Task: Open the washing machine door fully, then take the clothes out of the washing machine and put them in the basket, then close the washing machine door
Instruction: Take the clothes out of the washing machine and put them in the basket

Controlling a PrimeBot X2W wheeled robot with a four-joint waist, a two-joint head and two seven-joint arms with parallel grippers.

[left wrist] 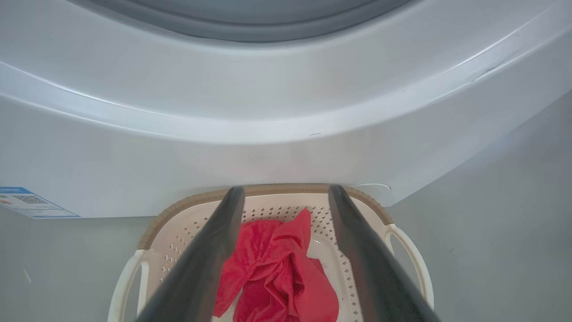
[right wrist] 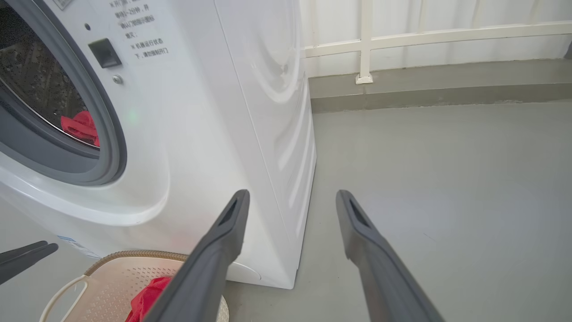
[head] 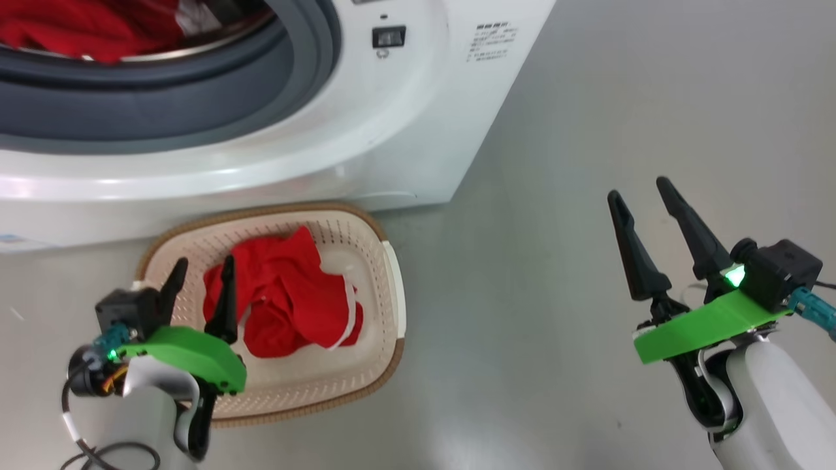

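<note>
The white washing machine point(head: 405, 130) stands with its grey-ringed mouth point(head: 196, 98) uncovered; its door is out of view. Red clothes point(head: 85, 29) lie inside the drum, seen too in the right wrist view point(right wrist: 82, 127). On the floor in front sits the cream basket point(head: 385, 287) holding a red garment with white trim point(head: 287, 300). My left gripper point(head: 202, 271) hovers open above the basket's near left side, with nothing between its fingers; its own view looks down on the garment point(left wrist: 277, 268). My right gripper point(head: 640, 192) stands open and empty over the bare floor, right of the machine.
Grey floor point(head: 588, 98) stretches to the right of the machine. A low kerb and a white railing point(right wrist: 366, 44) run along the far side. A blue-and-white label point(left wrist: 27, 203) is stuck low on the machine's front.
</note>
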